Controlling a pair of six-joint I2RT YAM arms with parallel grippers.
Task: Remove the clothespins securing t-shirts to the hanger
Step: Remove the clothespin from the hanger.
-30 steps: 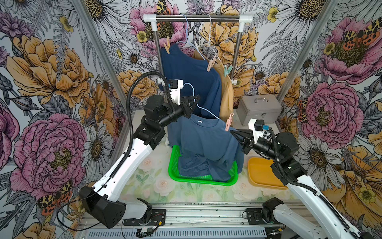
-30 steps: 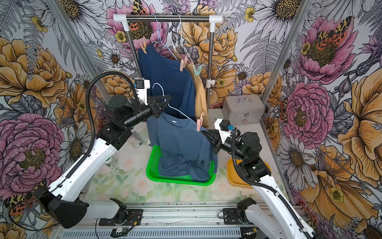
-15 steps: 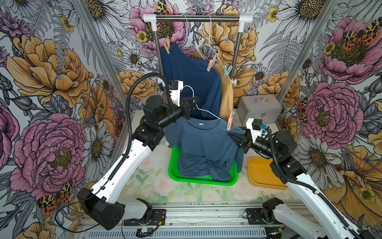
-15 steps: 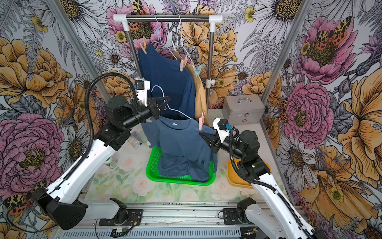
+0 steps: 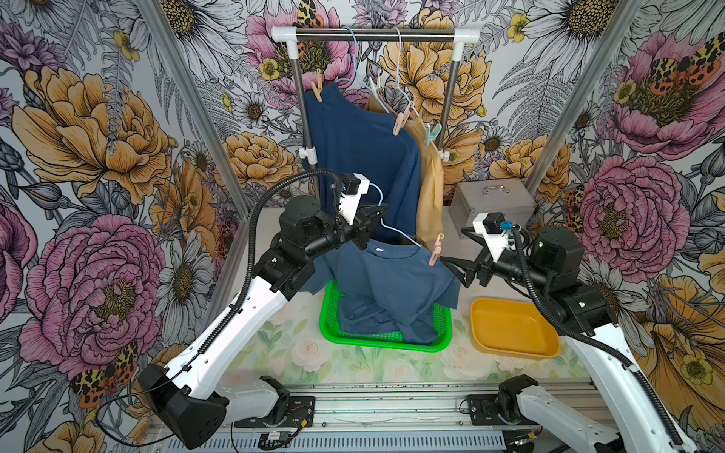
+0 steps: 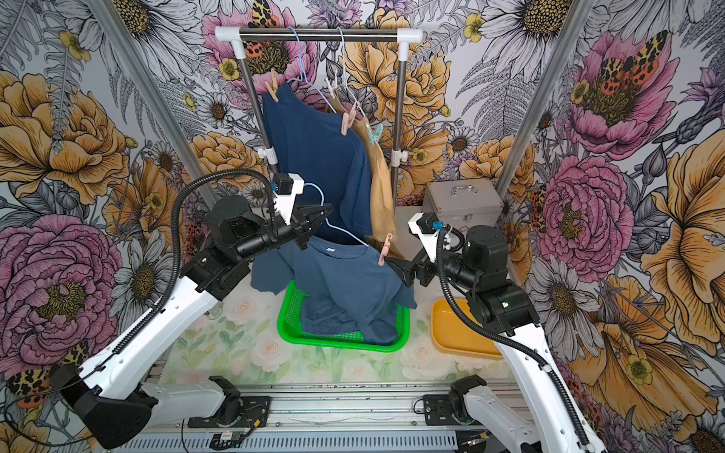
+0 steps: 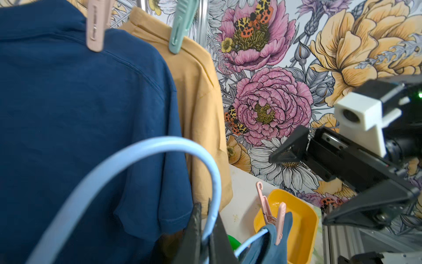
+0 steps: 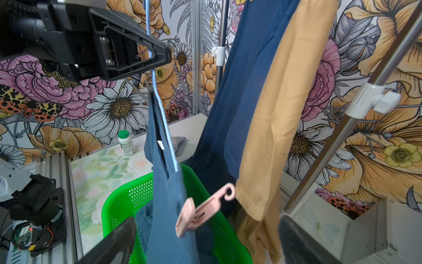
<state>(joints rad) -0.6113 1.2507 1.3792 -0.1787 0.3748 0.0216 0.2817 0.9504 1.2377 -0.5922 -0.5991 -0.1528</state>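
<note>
Raised left gripper [image 7: 206, 230] pinches hanger [image 7: 159, 142]; right gripper [image 7: 296, 189] (jaws wide) faces clothespin [image 5: 435, 251].

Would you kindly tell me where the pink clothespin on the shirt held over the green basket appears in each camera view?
In a top view: pink clothespin right of centre, on the held shirt's shoulder.
In a top view: near centre, same shoulder.
Left wrist: in front of the yellow tub, at.
Right wrist: above the green basket, beside the tan shirt's hem, at.
Shared landmark: the light blue hanger it clips to.
</note>
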